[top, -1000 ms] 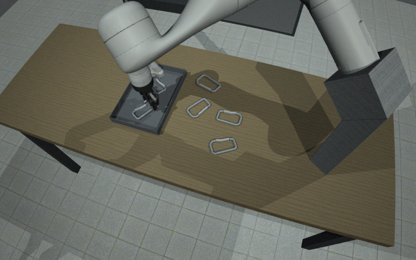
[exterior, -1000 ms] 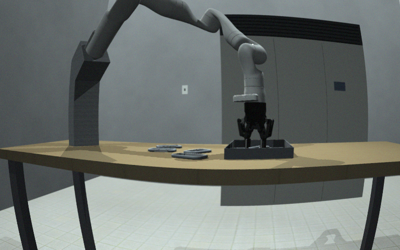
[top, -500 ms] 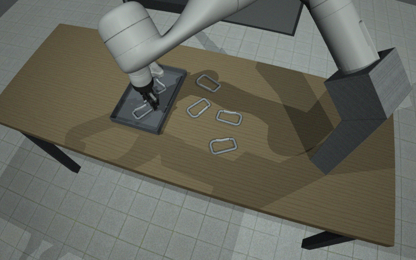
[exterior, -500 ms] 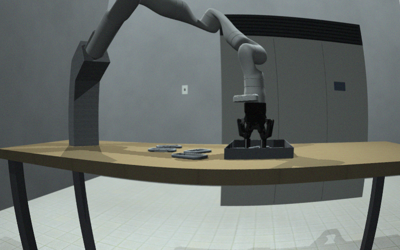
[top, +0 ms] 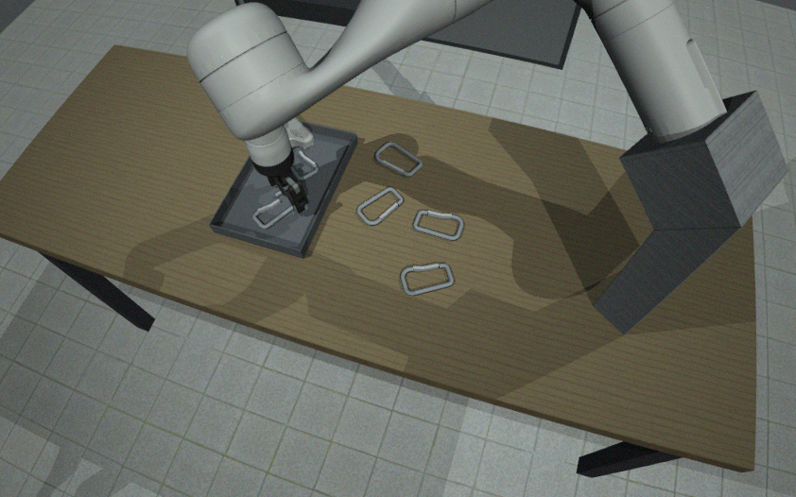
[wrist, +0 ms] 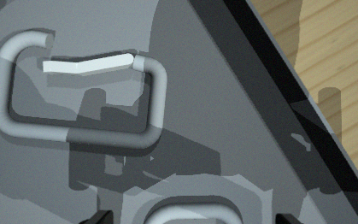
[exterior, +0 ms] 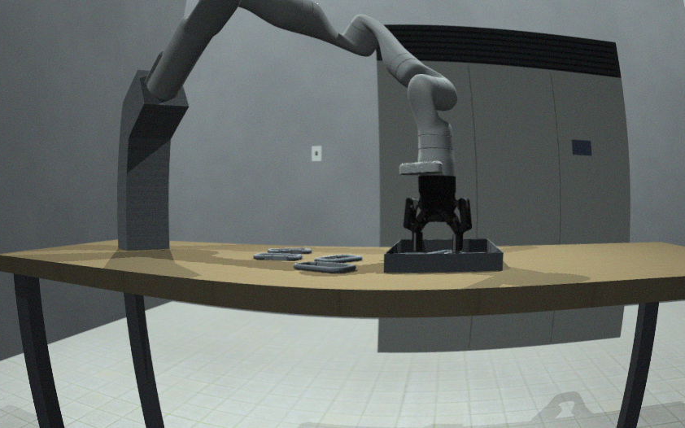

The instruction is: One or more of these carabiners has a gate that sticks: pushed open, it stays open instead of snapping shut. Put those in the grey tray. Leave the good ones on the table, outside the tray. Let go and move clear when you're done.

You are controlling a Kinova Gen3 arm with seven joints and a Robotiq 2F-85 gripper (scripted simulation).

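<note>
Six carabiners in total, all silver-grey metal, rounded-rectangle loops. Two lie inside the grey tray (top: 325, 203); four lie flat on the desk (top: 111, 154), outside the tray, on its right in the top view.

Tray: one, shallow, rectangular, dark grey, low upright walls, matte floor. It rests on the wood-grain desk top.

In-tray carabiner A (wrist: 79, 91): wrist view shows its pale gate swung inward, free tip apart from the hooked end of the loop, leaving a gap. In-tray carabiner B (top: 272, 213): near the tray's front end in the top view, directly under the gripper (exterior: 437, 242); only its curved top shows at the bottom edge of the wrist view.

Desk carabiners: far one (top: 397, 158), middle-left one (top: 379, 205), middle-right one (top: 438, 224), near one (top: 426, 278). All apart from one another, none touching the tray.

Fingers (exterior: 460, 223): black, spread fully wide, holding nothing, tips lowered within the tray walls on either side of carabiner B.

No readable writing or brand marks on any item.

One grey block pedestal (top: 698, 203) carries the arm at the desk's right end.
</note>
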